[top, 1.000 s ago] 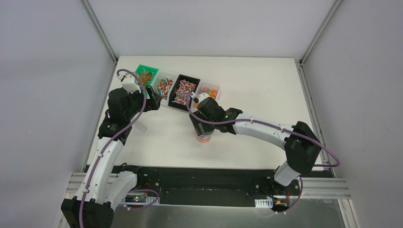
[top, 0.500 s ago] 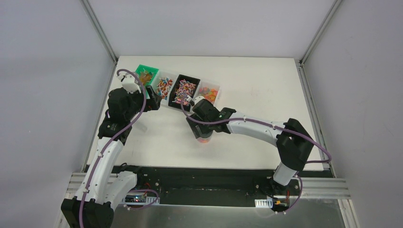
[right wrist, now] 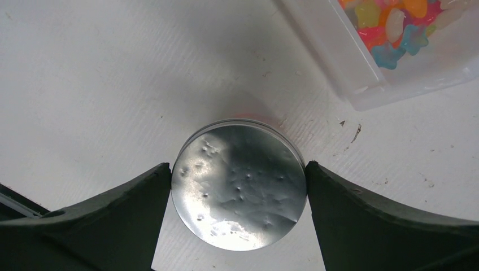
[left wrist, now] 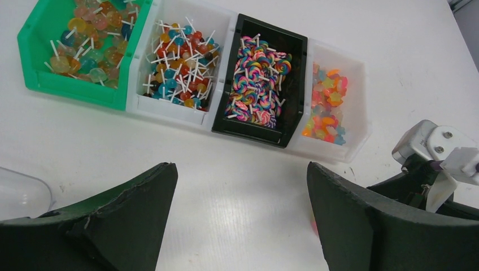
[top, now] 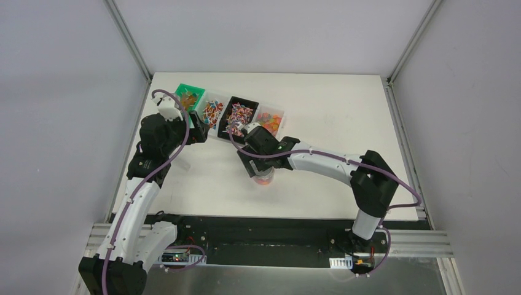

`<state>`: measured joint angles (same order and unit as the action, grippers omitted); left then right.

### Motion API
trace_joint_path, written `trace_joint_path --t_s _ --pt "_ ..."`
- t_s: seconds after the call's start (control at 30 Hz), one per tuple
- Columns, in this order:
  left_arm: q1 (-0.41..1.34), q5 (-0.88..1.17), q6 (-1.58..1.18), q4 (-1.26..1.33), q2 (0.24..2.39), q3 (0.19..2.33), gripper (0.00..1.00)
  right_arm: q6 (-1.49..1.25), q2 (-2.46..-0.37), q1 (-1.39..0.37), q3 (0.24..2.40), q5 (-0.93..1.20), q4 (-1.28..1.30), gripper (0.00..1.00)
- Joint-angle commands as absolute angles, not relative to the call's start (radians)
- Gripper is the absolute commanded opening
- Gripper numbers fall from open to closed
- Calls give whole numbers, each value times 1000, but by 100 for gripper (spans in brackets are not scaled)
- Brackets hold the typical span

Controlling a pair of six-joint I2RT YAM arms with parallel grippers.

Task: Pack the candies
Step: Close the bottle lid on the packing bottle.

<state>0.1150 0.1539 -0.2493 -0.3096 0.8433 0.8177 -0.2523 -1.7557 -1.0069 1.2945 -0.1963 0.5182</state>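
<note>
The left gripper gapes empty — the candies, seemingly light lollipops and soft gummy stars, lie in four plastic bins ahead of it, best pinched by the head. The right gripper straddles a grey round metal lid — gripping or not, I cannot tell.

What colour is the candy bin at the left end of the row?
The bin is bright green; the left wrist view shows it best.
</note>
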Motion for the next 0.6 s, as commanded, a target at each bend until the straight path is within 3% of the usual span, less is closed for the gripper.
trace_joint_path --t_s 0.0,0.57 --pt "126 133 -239 -292 829 824 88 -248 -1769 -1014 1347 -197 542 89" --pt "128 131 -236 -292 833 824 88 -270 -1760 -1013 1332 -197 541 92"
